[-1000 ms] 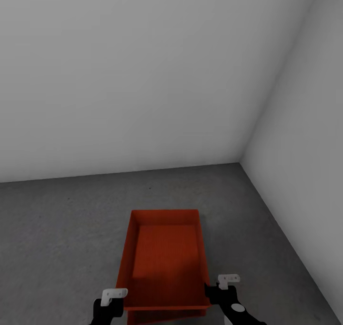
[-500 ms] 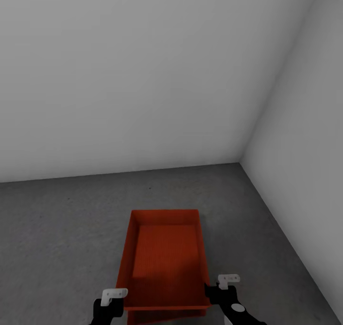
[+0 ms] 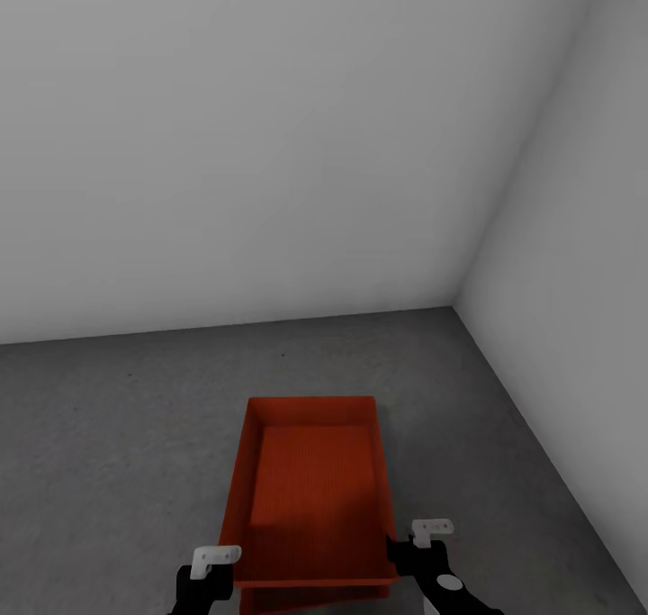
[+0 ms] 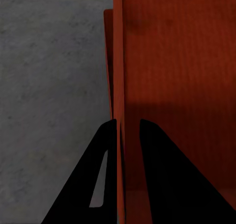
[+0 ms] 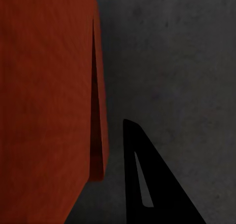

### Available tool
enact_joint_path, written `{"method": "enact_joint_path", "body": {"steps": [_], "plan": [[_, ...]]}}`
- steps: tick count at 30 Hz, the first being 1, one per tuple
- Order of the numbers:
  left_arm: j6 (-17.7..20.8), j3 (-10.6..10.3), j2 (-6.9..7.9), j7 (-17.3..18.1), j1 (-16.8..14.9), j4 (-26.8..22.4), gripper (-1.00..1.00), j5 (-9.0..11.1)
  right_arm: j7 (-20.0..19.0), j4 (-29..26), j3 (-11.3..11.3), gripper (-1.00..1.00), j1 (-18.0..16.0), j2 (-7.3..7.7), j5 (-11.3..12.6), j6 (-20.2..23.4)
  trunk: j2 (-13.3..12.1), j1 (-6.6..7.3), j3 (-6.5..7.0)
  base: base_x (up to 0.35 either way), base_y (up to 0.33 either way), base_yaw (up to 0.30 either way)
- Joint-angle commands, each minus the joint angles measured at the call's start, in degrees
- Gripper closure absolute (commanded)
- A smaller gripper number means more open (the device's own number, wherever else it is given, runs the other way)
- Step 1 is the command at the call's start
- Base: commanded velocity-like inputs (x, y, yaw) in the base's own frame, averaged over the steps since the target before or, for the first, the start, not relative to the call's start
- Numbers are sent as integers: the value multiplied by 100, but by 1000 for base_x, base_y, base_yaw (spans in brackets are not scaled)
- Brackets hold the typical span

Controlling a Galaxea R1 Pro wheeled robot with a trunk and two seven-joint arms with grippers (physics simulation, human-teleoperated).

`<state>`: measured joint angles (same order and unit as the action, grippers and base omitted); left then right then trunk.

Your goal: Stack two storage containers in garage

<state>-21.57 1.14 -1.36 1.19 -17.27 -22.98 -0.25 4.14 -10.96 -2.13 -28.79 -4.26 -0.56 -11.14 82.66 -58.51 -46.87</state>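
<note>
Two orange-red storage containers sit stacked on the dark concrete floor [image 3: 108,435] of the garage. The upper container [image 3: 310,480] rests in the lower one, whose rim [image 3: 315,597] peeks out beneath its near end. My left gripper [image 3: 214,568] is at the upper bin's left wall. In the left wrist view this gripper [image 4: 128,123] straddles that wall [image 4: 118,62], open, with a slim gap on the inner side. My right gripper [image 3: 416,547] is at the right wall. One of its fingers [image 5: 140,175] stands clear of the bin [image 5: 44,86], and the other is hidden.
A plain pale grey wall [image 3: 270,147] runs across ahead. A second wall [image 3: 585,237] closes the right side, and they meet in a corner just beyond the bins. Rough grey concrete spreads to the left and in front of the stack.
</note>
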Motion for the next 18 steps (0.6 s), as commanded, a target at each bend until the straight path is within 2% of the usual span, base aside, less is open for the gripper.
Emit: {"method": "enact_joint_path", "body": {"steps": [1, 6, 18], "plan": [[-16, 105, 4, -49, -4, -5, 100, 60, 61, 6, 38, 100, -4, 84, 4, -20, 2, 0, -3, 0, 0, 0], [-18, 105, 4, -49, -4, -5, 100, 60, 61, 6, 38, 100, -4, 84, 4, -20, 2, 0, -3, 0, 0, 0], [-18, 105, 4, -49, -4, -5, 100, 60, 61, 6, 38, 100, -4, 84, 4, -20, 483, -263, -219, 0, 0, 0]]}}
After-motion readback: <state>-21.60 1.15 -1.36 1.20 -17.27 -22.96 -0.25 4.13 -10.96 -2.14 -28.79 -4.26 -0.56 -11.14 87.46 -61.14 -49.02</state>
